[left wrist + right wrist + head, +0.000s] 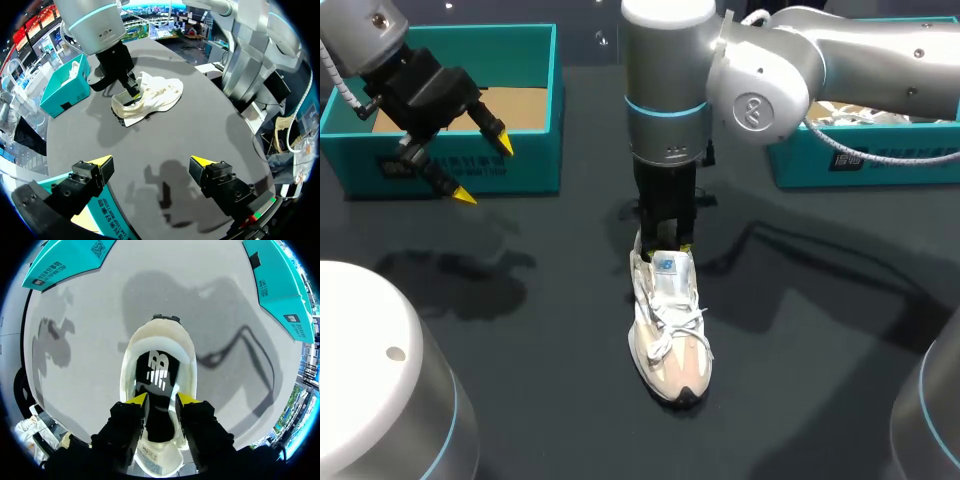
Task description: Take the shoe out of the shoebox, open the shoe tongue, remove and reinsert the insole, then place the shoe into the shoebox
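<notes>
**Shoe (672, 335) out on bench (520, 340)**

Left shoebox (535, 165), teal, at 10 o'clock; left fingers (503, 143) spread wide, empty, above its front wall. Shoe white and beige, mid-bench, upright, toe toward 6 o'clock. Right fingers (137, 400) down inside its heel opening, over the black insole (157, 372); grip cannot be told. Right shoebox (880, 165) at 2 o'clock.

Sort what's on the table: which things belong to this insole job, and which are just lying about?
Job: shoe, its black insole, right gripper at the shoe's opening, empty-looking shoebox near the left gripper.
Lying about: second shoebox, holding something white.
</notes>
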Robot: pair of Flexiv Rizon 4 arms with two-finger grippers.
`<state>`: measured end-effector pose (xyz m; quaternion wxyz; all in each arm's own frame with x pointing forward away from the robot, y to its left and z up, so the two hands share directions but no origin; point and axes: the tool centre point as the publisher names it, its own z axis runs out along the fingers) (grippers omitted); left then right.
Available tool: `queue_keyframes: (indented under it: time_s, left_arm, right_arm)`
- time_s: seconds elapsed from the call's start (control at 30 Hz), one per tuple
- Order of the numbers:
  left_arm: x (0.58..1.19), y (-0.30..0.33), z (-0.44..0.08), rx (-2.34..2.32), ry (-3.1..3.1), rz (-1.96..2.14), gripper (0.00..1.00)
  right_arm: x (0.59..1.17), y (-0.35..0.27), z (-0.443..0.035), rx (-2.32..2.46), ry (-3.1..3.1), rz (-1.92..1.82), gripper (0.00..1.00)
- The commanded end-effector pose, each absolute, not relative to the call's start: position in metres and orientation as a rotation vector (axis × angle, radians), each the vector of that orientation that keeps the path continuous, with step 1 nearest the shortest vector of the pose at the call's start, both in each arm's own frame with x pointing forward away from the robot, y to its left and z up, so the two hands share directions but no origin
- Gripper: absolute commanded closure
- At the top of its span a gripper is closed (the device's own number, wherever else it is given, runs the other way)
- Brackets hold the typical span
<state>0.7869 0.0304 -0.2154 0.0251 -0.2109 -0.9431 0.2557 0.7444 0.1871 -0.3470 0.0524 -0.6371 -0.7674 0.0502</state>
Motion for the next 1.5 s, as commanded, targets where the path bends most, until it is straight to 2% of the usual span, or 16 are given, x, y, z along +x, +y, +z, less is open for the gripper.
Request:
queue_keyframes:
  time_s: [0.03, 0.37, 0.53, 0.7, 0.83, 1.0, 1.5]
  left_arm:
    - [0.786, 0.031, -0.215, -0.653, -2.918, 0.787, 0.00]
    - [0.786, 0.031, -0.215, -0.653, -2.918, 0.787, 0.00]
    - [0.786, 0.031, -0.215, -0.653, -2.918, 0.787, 0.00]
    - [0.786, 0.031, -0.215, -0.653, -2.918, 0.787, 0.00]
    - [0.786, 0.031, -0.215, -0.653, -2.918, 0.787, 0.00]
    - [0.786, 0.031, -0.215, -0.653, -2.918, 0.787, 0.00]
    - [0.786, 0.031, -0.215, -0.653, -2.918, 0.787, 0.00]
  right_arm:
    - [0.745, 0.195, -0.348, -1.929, -2.338, 0.181, 0.58]
    - [0.737, 0.197, -0.348, -1.936, -2.317, 0.205, 0.51]
    - [0.732, 0.195, -0.347, -1.953, -2.297, 0.200, 0.26]
    - [0.729, 0.194, -0.347, -1.963, -2.286, 0.198, 0.12]
    - [0.727, 0.193, -0.346, -1.971, -2.280, 0.200, 0.05]
    - [0.725, 0.192, -0.342, -1.994, -2.278, 0.195, 0.00]
    - [0.719, 0.189, -0.339, -2.007, -2.274, 0.160, 0.00]
